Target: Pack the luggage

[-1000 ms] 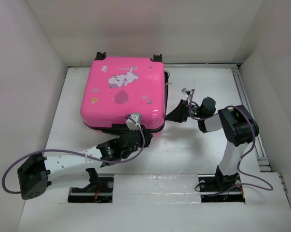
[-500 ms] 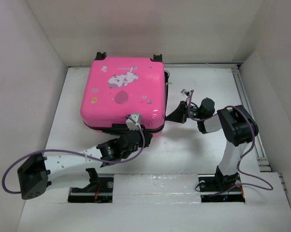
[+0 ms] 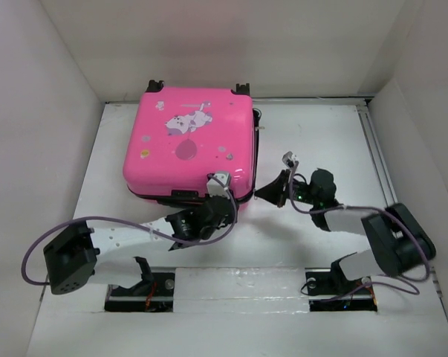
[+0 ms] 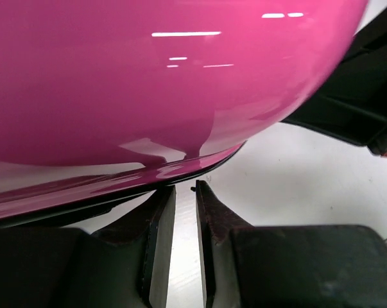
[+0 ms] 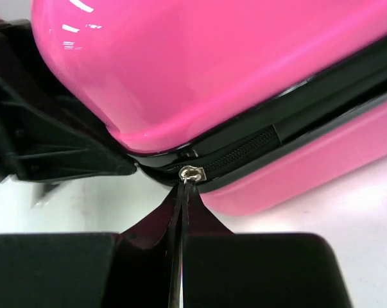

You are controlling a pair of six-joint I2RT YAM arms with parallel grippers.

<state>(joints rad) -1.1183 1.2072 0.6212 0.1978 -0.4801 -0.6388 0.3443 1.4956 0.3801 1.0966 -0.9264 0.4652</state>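
Observation:
The hot-pink luggage (image 3: pixel 190 145) lies flat at the back left with its lid down and cartoon stickers on top. My right gripper (image 3: pixel 267 192) is at its near right corner. In the right wrist view this gripper (image 5: pixel 183 189) is shut on the silver zipper pull (image 5: pixel 192 173) in the black seam of the pink shell (image 5: pixel 199 70). My left gripper (image 3: pixel 231 205) is at the near edge by the same corner. In the left wrist view its jaws (image 4: pixel 185 192) stand a narrow gap apart with nothing between them, just below the shell's (image 4: pixel 148 83) black seam.
White walls enclose the table on three sides. The suitcase's black wheels (image 3: pixel 155 86) point at the back wall. A rail (image 3: pixel 383 175) runs along the right side. The right gripper's black body (image 4: pixel 363 83) shows close by in the left wrist view.
My right arm has folded down low and its gripper has slid a little toward me round the corner. My left arm has shifted right, its gripper staying close to that corner.

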